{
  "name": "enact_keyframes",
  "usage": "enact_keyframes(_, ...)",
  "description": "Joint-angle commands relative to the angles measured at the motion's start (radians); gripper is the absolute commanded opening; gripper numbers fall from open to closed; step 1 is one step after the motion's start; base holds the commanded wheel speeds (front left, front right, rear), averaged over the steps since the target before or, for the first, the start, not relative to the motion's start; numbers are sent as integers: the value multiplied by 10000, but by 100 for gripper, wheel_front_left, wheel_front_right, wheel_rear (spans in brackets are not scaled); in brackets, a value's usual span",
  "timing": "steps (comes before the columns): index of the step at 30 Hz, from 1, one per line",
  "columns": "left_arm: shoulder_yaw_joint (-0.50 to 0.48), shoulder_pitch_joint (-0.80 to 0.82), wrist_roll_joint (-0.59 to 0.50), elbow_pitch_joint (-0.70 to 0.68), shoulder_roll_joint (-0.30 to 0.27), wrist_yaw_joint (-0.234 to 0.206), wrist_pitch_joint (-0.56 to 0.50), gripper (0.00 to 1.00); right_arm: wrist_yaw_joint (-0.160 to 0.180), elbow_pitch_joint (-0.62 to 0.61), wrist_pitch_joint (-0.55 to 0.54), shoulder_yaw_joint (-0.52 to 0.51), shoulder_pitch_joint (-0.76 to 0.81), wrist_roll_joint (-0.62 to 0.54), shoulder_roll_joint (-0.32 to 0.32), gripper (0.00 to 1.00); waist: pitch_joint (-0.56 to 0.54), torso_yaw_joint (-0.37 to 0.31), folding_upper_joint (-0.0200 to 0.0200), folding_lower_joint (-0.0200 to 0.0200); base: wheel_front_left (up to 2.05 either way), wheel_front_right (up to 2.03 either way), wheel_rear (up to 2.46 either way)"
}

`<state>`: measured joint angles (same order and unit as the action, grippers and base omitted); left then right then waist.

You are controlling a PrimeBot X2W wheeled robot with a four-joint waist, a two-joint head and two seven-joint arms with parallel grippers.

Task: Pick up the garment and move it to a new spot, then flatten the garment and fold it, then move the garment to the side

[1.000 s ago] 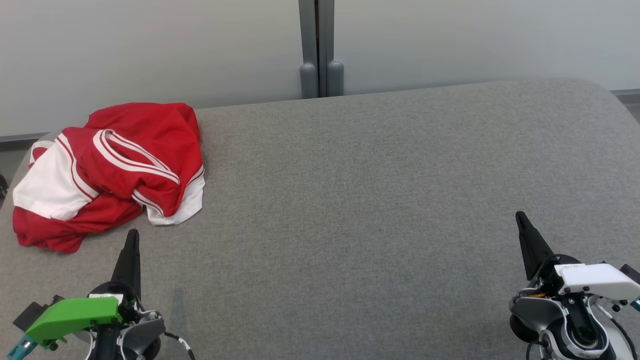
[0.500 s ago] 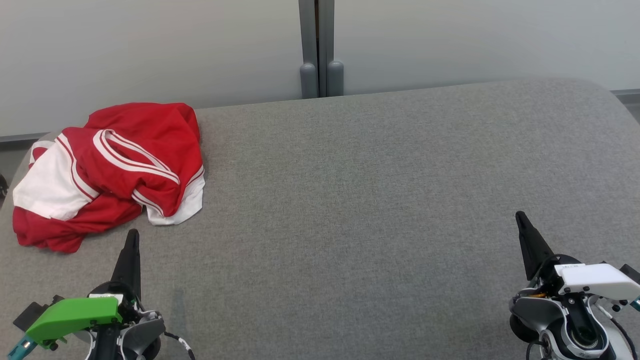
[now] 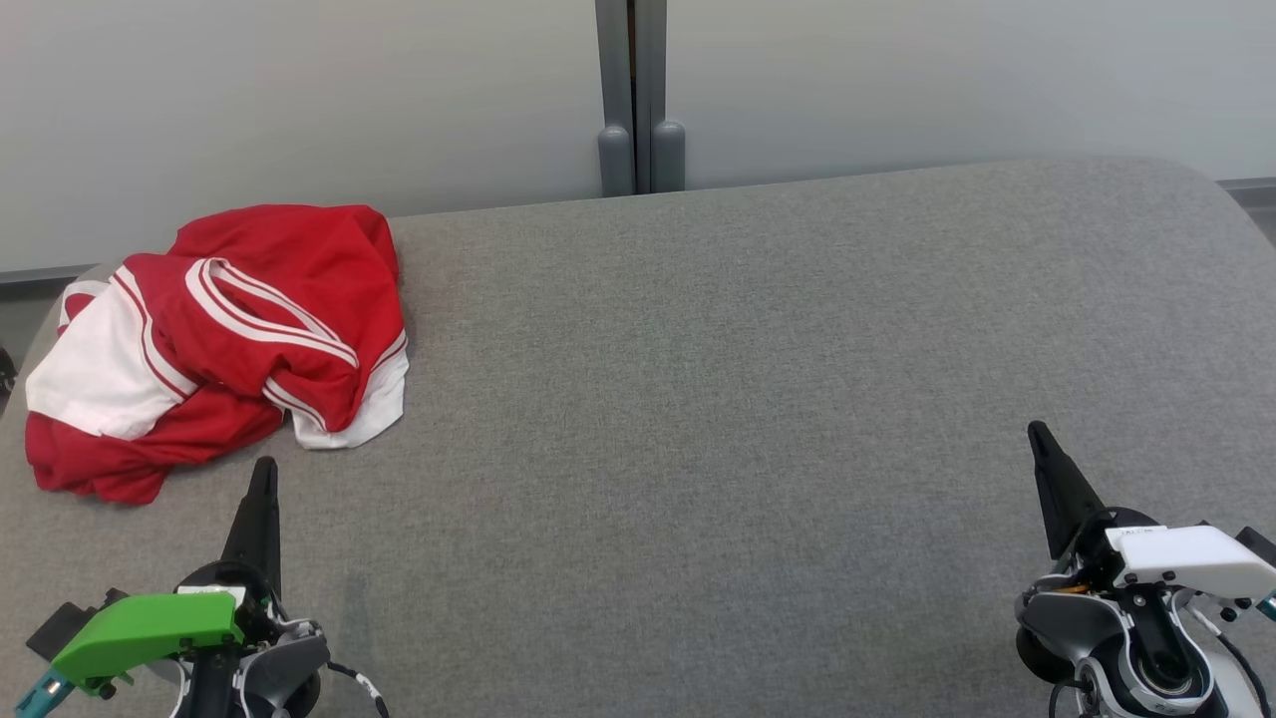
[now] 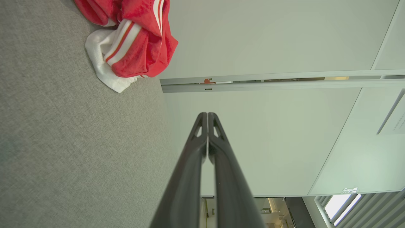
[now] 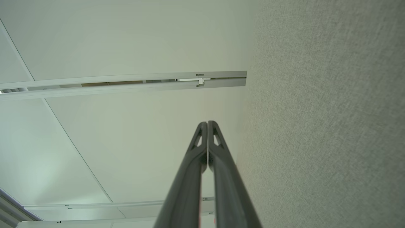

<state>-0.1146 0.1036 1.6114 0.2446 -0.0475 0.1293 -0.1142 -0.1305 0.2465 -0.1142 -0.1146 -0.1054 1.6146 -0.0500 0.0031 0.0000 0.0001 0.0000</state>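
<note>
At far left, close to the rounded corner of the grey padded surface (image 3: 748,399): garment (image 3: 214,334), red with white panels and stripes, heaped in loose overlapping folds, not yet picked up. Likely trouble here: pinching only a top layer and dragging or dropping the rest on the lift; catching neckband and sleeve together and raising a twisted bundle, hard to flatten afterwards; nudging the pile over the left edge, given the closeness to it. Just nearer the robot and slightly right of the heap: left gripper (image 3: 264,469), fingers pressed together, holding nothing, tip aimed toward the garment's white hem, near but apart. Needs opening before any grasp; otherwise merely a shove to the cloth. Across a wide stretch of bare grey fabric, at lower right: right gripper (image 3: 1039,434), likewise closed and empty, well apart from the garment, of no help without a long reach leftward.
</note>
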Motion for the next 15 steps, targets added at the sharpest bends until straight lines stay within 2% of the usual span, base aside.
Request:
enact_keyframes(1,-4,120,29,8,-60,54,-21,0,-4,-47,-18,2,-61,-39,-10,0,0,0,-1,0,0,0,0)
enact_keyframes(15,-4,121,29,8,-60,54,-21,0,-4,-47,-18,3,-61,-39,-10,0,0,0,-1,0,0,0,0)
